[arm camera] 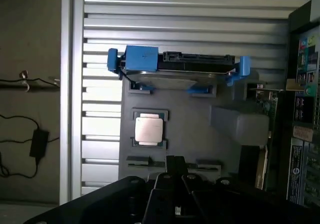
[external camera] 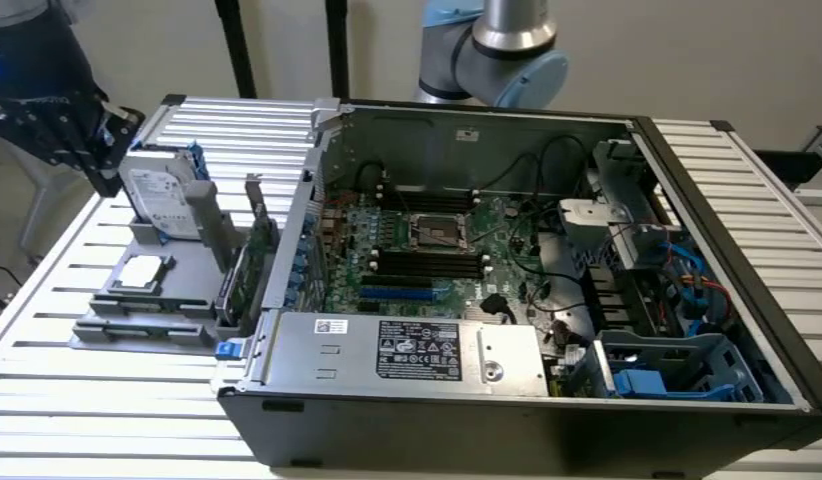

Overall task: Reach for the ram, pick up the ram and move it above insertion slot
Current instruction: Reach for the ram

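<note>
The computer case (external camera: 518, 435) sits on the desk (external camera: 104, 430), and just beside it, on the exterior view's left, there's the parts holder (external camera: 184, 290) carrying the hard drive (external camera: 164, 200), the processor (external camera: 142, 272) and, closest to the case wall, the expansion card (external camera: 260, 245). Inside the case the insertion slot (external camera: 431, 262) lies on the motherboard (external camera: 505, 225); the gripper (external camera: 102, 165) hangs well apart from the case, past the hard drive.

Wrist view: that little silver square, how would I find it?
Find the grey tray on the exterior view's left of the open computer case. The silver chip lies flat on it, near the hard drive; unlike that blue-framed drive, it is small and square.
</note>
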Controlling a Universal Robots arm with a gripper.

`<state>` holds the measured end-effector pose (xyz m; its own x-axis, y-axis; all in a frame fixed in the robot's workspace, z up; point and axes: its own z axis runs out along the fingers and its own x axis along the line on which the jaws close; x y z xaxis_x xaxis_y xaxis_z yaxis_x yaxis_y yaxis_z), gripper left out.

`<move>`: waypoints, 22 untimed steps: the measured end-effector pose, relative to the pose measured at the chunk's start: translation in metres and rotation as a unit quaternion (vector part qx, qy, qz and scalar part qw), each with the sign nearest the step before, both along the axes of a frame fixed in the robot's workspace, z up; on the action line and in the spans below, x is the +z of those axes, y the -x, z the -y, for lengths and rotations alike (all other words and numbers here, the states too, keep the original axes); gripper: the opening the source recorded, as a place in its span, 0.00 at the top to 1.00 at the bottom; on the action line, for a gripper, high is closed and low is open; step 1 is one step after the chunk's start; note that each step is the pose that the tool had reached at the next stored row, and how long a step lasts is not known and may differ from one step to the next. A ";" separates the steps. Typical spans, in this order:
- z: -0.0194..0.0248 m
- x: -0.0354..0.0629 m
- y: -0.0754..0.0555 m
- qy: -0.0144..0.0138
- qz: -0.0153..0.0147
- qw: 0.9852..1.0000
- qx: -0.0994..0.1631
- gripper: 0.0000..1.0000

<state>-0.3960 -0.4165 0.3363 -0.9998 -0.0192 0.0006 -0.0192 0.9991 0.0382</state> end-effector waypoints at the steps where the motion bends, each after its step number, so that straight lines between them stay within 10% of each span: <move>1: 0.0045 -0.0002 0.000 0.000 0.000 1.000 0.000 0.89; 9: 0.0358 -0.0025 -0.011 0.000 0.000 1.000 0.000 0.89; 17: 0.0546 -0.0069 -0.025 0.000 0.000 1.000 0.000 0.89; 22: 0.0588 -0.0084 -0.025 0.000 0.000 1.000 0.000 0.89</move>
